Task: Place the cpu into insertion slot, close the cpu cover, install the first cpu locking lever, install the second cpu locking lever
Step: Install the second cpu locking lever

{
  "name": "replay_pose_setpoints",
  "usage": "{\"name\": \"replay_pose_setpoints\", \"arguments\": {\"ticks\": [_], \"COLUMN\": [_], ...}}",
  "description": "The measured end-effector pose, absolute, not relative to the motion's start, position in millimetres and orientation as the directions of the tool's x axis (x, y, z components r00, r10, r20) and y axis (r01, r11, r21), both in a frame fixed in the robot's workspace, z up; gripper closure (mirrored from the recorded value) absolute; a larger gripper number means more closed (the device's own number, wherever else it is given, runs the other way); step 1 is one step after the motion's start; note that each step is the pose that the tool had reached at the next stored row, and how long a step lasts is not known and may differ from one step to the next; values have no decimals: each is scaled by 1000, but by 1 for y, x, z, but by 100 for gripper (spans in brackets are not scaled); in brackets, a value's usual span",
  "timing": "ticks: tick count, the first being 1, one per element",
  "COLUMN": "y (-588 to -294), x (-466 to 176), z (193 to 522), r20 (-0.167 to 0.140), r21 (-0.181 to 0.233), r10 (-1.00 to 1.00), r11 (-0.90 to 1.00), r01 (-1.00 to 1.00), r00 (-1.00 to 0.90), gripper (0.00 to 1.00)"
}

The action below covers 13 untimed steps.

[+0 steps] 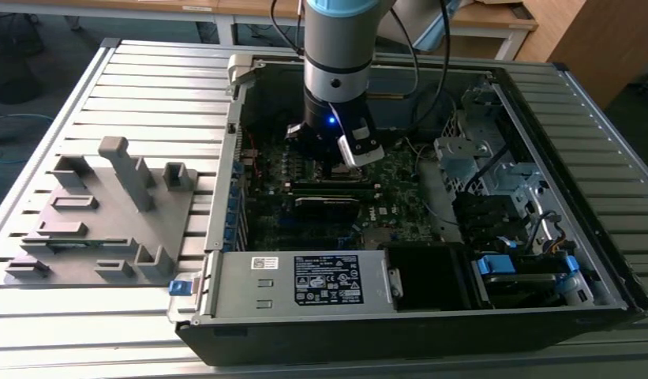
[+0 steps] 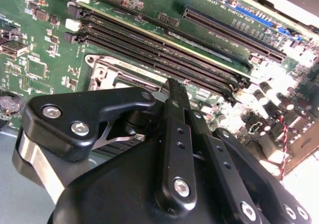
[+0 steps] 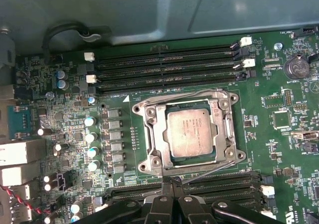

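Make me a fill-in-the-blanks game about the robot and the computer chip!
1. The small square silver-grey cpu sits inside the ____.
2. The thin silver metal cpu cover frames the chip, so it is ____.
3. The long black memory slots lie on the ____ circuit board.
4. The black gripper is right beside the socket's ____.

Missing words: insertion slot; closed; green; thin wire lever
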<state>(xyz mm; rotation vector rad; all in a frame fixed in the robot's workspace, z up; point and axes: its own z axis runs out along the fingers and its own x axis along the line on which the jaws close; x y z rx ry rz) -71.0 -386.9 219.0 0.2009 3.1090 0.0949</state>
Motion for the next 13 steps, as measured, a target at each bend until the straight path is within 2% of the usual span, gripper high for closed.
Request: {"name": "replay_pose_setpoints", "arguments": {"ticks": [13], "y": [-387], "x": [-74], "z": [217], "r20": [-21], "r21": [62], "r10": [129], "r11": [990], "r01": [128], "r00": [-991], "gripper": [90]}}
